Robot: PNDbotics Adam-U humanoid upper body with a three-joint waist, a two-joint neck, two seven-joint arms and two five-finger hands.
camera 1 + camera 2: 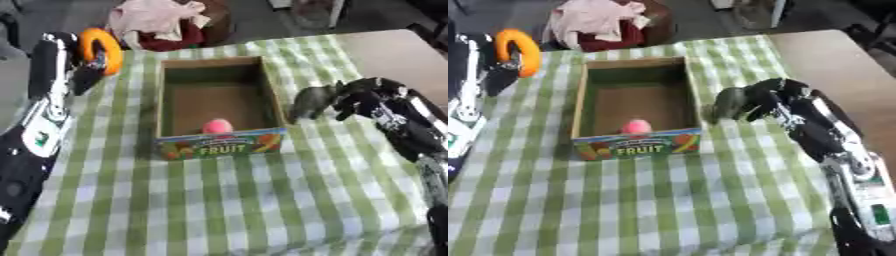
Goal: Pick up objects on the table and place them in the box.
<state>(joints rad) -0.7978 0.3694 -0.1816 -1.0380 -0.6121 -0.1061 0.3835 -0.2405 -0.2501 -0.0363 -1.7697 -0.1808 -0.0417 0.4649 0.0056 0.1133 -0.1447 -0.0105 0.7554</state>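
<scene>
Left eye view: right hand (367, 97) is gripping a grey toy (313, 100), carrying it; box (273, 92) lies just left, needing a short leftward move.

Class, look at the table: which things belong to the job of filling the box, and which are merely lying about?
Part of the job:
- box, marked FRUIT
- pink object inside it
- orange ring held by the left hand
- grey-green toy held by the right hand

Lying about:
- checked tablecloth
- heap of pink and red cloth beyond the table
</scene>
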